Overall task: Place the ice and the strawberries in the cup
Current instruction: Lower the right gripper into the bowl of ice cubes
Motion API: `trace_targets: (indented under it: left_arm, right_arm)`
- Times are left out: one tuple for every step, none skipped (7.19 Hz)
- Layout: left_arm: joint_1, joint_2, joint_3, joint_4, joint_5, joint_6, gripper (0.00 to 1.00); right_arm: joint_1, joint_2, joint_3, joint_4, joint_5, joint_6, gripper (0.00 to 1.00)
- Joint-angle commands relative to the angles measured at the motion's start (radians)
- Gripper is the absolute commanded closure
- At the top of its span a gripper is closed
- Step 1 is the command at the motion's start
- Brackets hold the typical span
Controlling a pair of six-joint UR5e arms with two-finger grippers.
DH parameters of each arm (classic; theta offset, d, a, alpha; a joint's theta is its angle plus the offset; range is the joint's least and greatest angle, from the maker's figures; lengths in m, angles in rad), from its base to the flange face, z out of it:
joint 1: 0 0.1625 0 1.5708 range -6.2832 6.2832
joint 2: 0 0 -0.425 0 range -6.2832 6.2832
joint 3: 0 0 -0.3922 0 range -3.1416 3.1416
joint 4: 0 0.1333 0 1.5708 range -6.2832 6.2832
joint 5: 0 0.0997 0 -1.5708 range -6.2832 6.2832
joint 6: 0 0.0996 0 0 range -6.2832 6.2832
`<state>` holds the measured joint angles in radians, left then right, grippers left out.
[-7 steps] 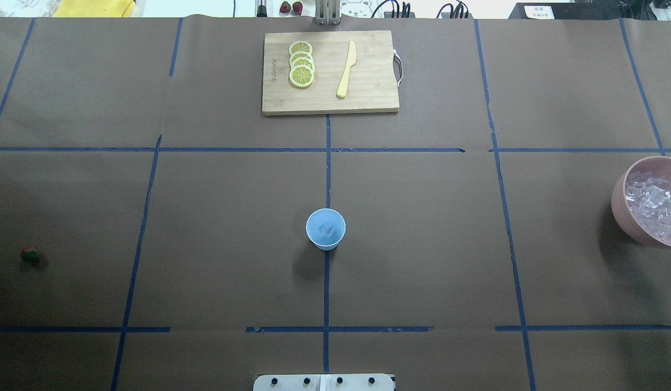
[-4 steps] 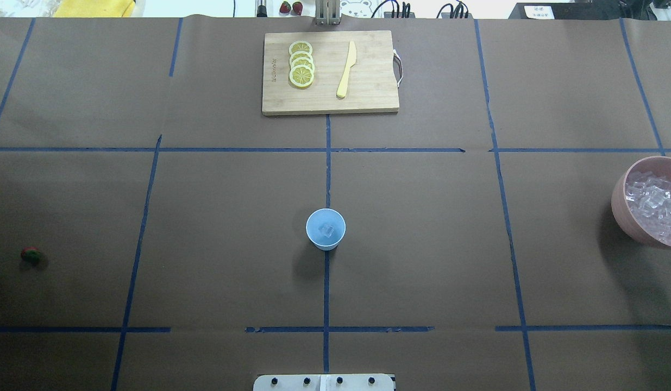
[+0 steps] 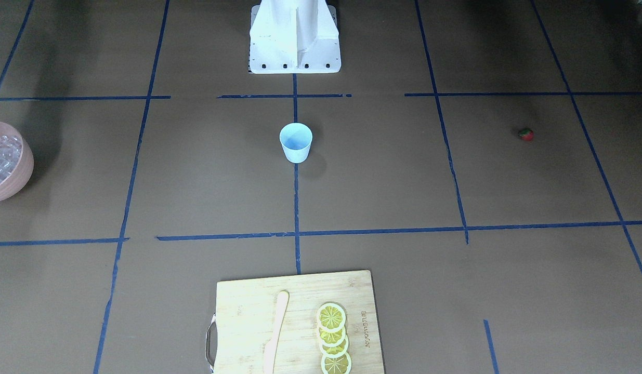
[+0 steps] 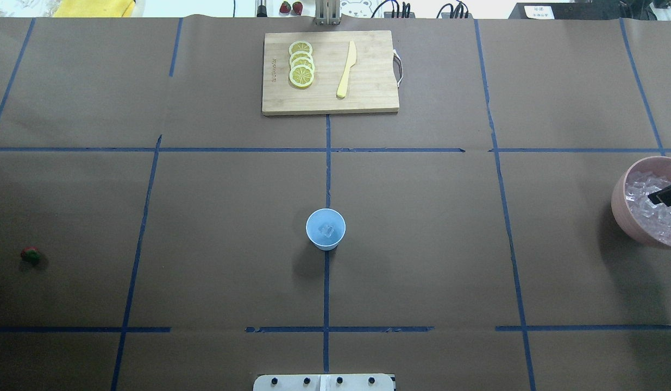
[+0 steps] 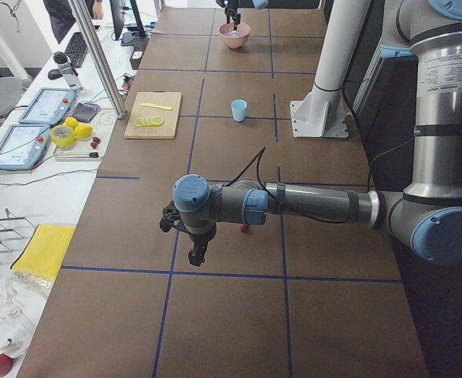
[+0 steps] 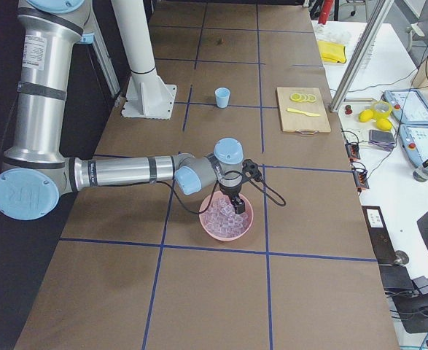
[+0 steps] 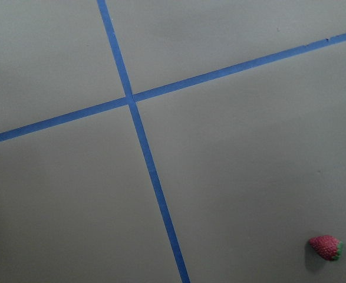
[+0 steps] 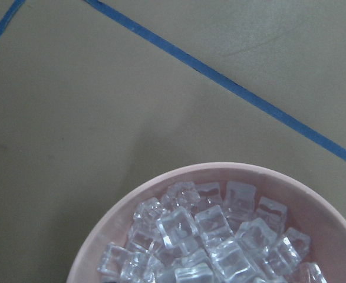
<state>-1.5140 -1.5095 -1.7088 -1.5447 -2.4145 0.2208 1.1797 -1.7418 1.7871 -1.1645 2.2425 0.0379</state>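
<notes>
The light-blue cup point(image 4: 325, 229) stands at the table's middle with one ice cube point(image 4: 327, 230) in it; it also shows in the front view point(image 3: 296, 143). More ice point(image 8: 208, 236) is heaped in a pink bowl point(image 4: 620, 209) at the right edge. The strawberry point(image 4: 30, 254) lies on the table at the far left, and shows in the left wrist view point(image 7: 326, 247). My right gripper point(image 4: 665, 195) hangs just over the ice in the bowl point(image 6: 227, 222); only its dark tip shows. My left gripper point(image 5: 194, 253) hovers near the strawberry; I cannot tell whether either gripper is open.
A wooden cutting board point(image 4: 368, 100) with lemon slices point(image 4: 301, 64) and a yellow knife point(image 4: 346, 69) lies at the far middle. Blue tape lines cross the brown paper. The robot's base plate point(image 4: 323, 382) sits at the near edge.
My right gripper's dark tip has come further into the overhead view from the right edge, over the ice bowl. The cup and strawberry have not moved.
</notes>
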Motion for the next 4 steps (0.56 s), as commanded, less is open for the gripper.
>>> trace_targets:
  left_arm:
    - [0.0,0.0,0.0,0.0,0.0,0.0,0.0]
    - [0.0,0.0,0.0,0.0,0.0,0.0,0.0]
    - [0.0,0.0,0.0,0.0,0.0,0.0,0.0]
    - [0.0,0.0,0.0,0.0,0.0,0.0,0.0]
  right_arm:
    - [-0.029,0.001,-0.003,0.003,-0.01,0.002,0.09]
    - [-0.035,0.001,-0.006,0.003,-0.011,0.0,0.12]
    - [-0.04,0.001,-0.014,0.003,-0.012,-0.001,0.14]
    - [-0.041,0.001,-0.02,0.003,-0.015,-0.003,0.14]
